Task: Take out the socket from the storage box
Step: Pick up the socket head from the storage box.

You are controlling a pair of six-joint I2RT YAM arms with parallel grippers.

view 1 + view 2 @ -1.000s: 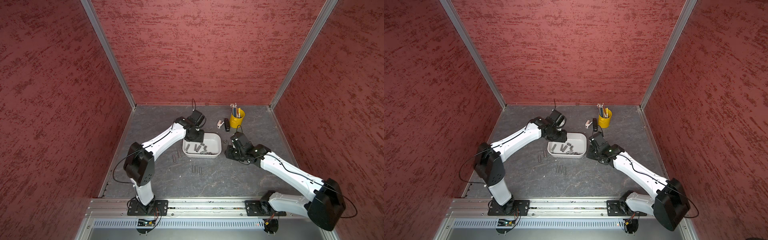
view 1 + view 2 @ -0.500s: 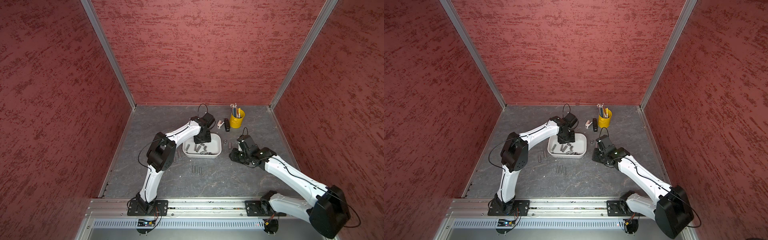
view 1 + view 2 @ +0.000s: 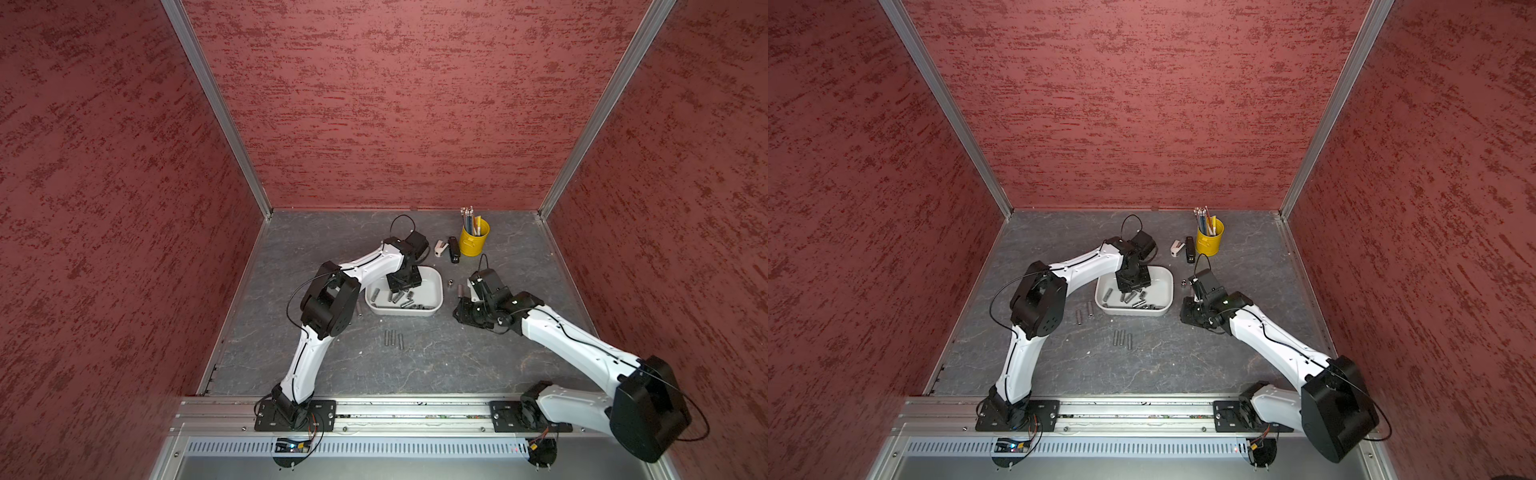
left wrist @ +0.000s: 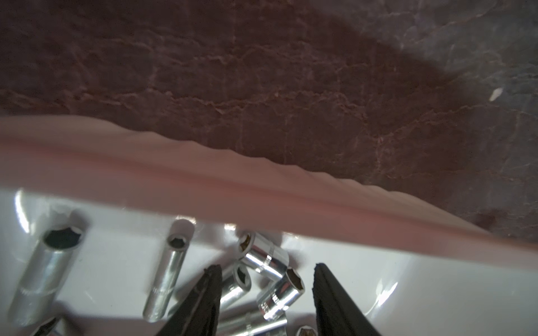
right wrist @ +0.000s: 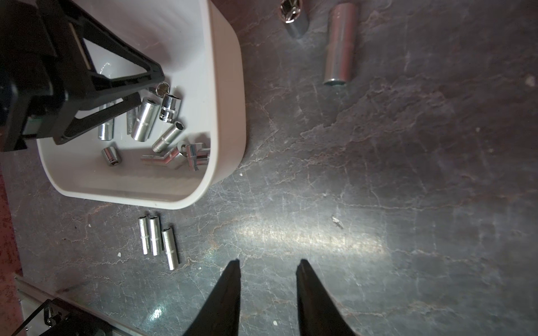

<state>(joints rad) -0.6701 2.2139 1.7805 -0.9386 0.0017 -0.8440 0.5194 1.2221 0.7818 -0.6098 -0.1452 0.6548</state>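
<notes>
The white storage box (image 3: 432,309) (image 3: 1163,307) sits mid-table with several chrome sockets (image 3: 399,297) (image 5: 144,119) lying in it. My left gripper (image 3: 403,286) (image 3: 1133,284) (image 5: 148,85) reaches down inside the box. In the left wrist view it (image 4: 266,273) is open, its fingers (image 4: 212,279) straddling a short socket (image 4: 281,293) without pinching it, below the box rim (image 4: 203,186). My right gripper (image 3: 459,314) (image 5: 267,264) hovers open and empty over bare table to the right of the box.
Three sockets (image 3: 392,338) (image 5: 157,238) lie in front of the box. Two (image 3: 1084,311) lie to its left. To its right are a long one (image 5: 340,43) and a short one (image 5: 294,14). A yellow pencil bucket (image 3: 473,239) and staplers (image 3: 454,249) stand behind.
My left arm folded its elbow toward the box and carried the gripper from the box's far left corner down among the sockets. My right gripper shifted slightly away from the box.
</notes>
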